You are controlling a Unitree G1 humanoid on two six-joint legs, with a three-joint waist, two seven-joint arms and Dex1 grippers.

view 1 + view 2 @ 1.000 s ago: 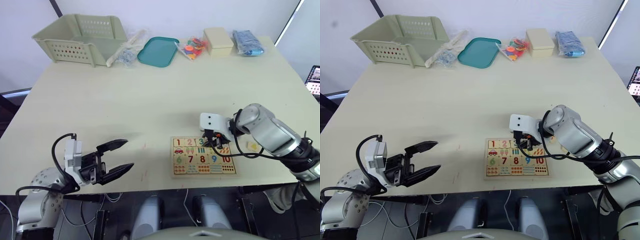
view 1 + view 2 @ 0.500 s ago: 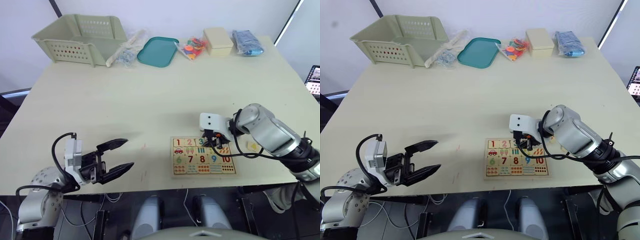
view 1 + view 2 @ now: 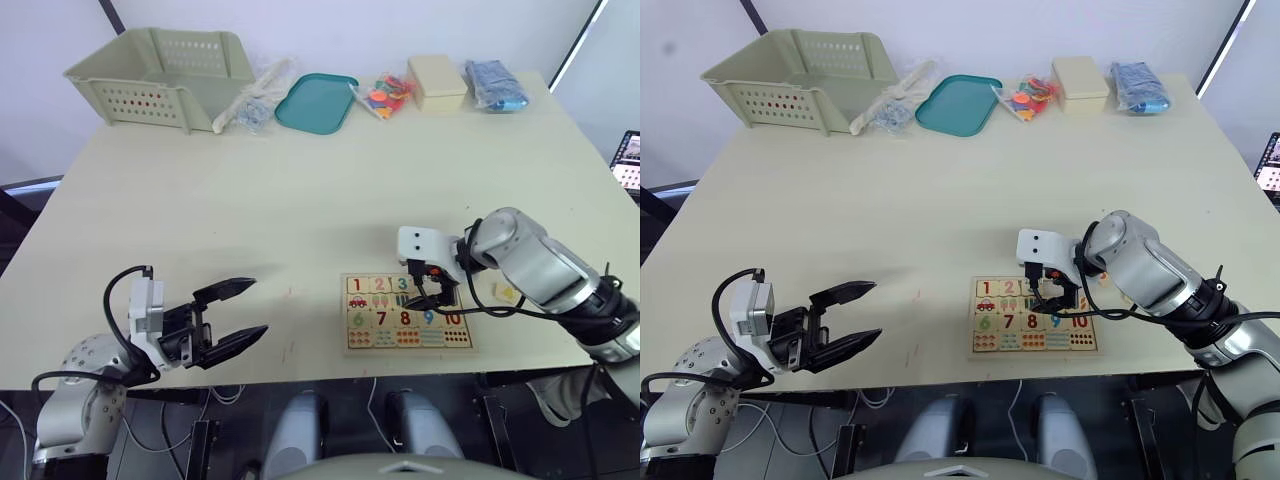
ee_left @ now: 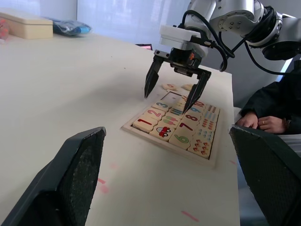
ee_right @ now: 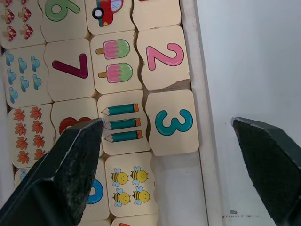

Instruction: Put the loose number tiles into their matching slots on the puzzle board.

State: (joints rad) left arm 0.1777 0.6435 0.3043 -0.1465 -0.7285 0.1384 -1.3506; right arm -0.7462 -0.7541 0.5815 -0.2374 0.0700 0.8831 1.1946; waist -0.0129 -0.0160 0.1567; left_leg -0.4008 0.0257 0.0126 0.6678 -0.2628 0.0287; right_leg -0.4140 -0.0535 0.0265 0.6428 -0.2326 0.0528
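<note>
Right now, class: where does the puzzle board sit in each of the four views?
Left eye: board low, right of centre.
Right eye: board low, just right of centre.
Left wrist: board mid-picture, beneath the open right gripper.
Right wrist: board close up.
Shared landmark: the teal 3 tile.

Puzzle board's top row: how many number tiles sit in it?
3: tile 1, tile 2, tile 3, adjacent from its left end. The right end effector may hide more.

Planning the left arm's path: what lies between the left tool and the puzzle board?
Only bare table lies between the left tool and the puzzle board, as the left eye view shows.
</note>
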